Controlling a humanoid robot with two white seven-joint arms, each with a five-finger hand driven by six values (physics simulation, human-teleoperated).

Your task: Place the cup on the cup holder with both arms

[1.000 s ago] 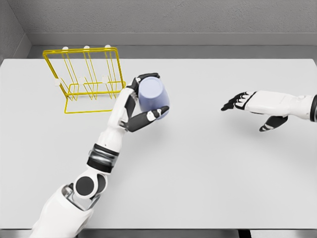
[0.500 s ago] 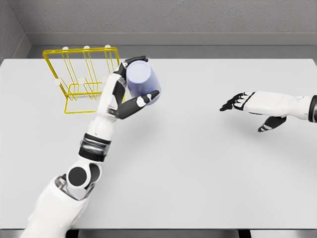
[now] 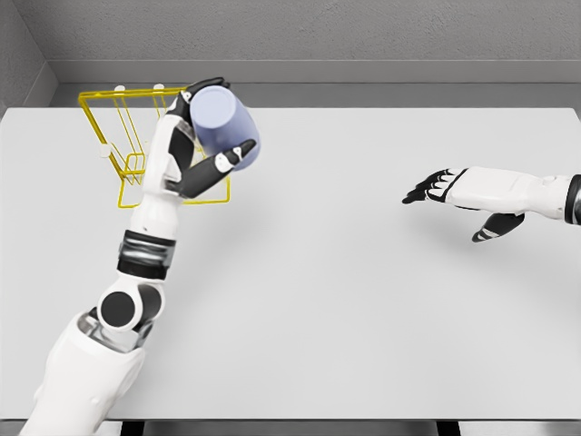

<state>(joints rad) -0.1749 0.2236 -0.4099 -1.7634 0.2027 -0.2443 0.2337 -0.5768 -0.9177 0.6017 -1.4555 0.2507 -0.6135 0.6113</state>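
A white table (image 3: pixel 363 300) fills most of the head view, bounded at the back by a grey wall (image 3: pixel 318 32) and at the front by a dark edge along the bottom of the picture. A yellow wire cup holder (image 3: pixel 123 145) stands near the table's far left corner, close to the back edge, with its upright wires rising from a flat base frame. Broad bare tabletop lies between the two arms and in front of them.

The cup (image 3: pixel 222 129), pale lavender-blue, is held off the table by the left hand (image 3: pixel 201 145), whose fingers are wrapped around its side with the thumb pressed against the lower wall. The cup is seen in front of the holder's right end, partly hiding its wires; whether it touches them cannot be told. Its flat closed base faces up and toward the camera, and its long axis is tilted, with the mouth pointing down and to the right.

The right hand (image 3: pixel 449 189) is held well apart on the right side, palm down, fingers stretched out and empty.
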